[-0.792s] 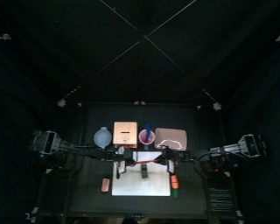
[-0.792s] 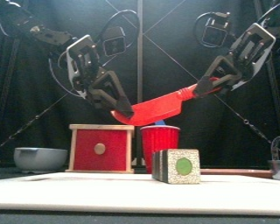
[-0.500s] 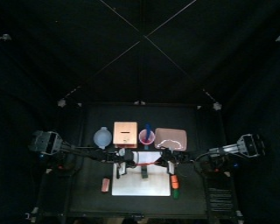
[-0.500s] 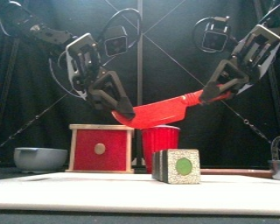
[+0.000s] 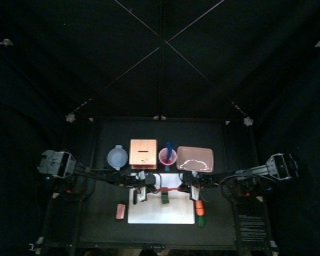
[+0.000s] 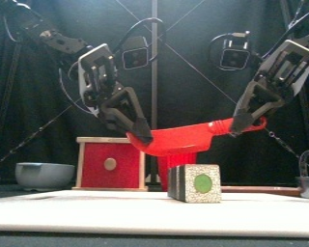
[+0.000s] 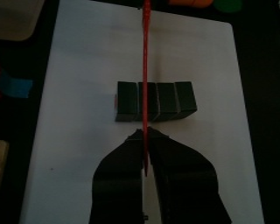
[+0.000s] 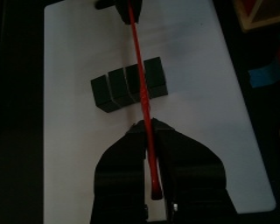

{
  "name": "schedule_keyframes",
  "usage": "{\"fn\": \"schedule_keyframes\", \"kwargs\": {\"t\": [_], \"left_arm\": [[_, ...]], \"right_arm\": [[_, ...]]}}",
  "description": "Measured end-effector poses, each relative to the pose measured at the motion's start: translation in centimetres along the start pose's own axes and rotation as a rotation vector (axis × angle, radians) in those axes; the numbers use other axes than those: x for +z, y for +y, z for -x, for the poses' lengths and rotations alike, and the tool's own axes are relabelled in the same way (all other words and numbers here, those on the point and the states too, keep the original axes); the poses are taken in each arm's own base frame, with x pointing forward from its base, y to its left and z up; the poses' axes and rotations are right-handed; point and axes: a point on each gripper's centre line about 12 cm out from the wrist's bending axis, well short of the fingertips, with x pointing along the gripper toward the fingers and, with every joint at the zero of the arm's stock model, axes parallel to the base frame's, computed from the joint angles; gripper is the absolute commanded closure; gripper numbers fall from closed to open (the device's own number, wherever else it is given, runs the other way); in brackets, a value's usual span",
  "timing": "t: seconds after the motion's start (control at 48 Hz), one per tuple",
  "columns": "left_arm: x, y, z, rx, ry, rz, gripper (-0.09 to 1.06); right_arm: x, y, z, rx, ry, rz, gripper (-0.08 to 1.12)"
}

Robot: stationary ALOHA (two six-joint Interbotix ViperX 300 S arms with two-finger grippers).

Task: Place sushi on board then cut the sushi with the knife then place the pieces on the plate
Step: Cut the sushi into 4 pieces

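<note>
The sushi roll (image 6: 196, 182) sits whole at the board's (image 6: 67, 208) middle, left claw (image 6: 140, 137) and right claw (image 6: 234, 125) both gripping the knife (image 6: 184, 138) above; cutting and plating remain.

Saw smooth, glossy red plastic on the knife (image 6: 183, 136). Found the cutting board (image 7: 84, 131) white, smooth, matt. Noted dull dark-green sides and a speckled end on the sushi roll (image 6: 196, 183). Made out pale bare wood on the box (image 6: 112, 164).

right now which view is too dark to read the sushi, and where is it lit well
Front view: the sushi roll is well lit. Top view: mostly black, only the white board shows bright, the roll hard to make out. Both wrist views: roll dark but plain against the bright board.
</note>
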Motion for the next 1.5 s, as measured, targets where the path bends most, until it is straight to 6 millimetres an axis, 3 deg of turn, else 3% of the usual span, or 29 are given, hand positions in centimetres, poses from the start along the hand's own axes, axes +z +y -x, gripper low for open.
{"fn": "schedule_keyframes", "kwargs": {"t": [1.188, 1.5], "left_arm": [[-0.5, 0.5, -1.3, 0.012, 0.029, 0.000, 0.57], [-1.4, 0.6, -2.2, 0.019, 0.060, 0.000, 0.57]], "right_arm": [[-1.3, -0.8, -1.2, -0.027, 0.068, -0.002, 0.71], [-2.3, -1.0, -2.3, -0.039, 0.120, -0.006, 0.71]]}}
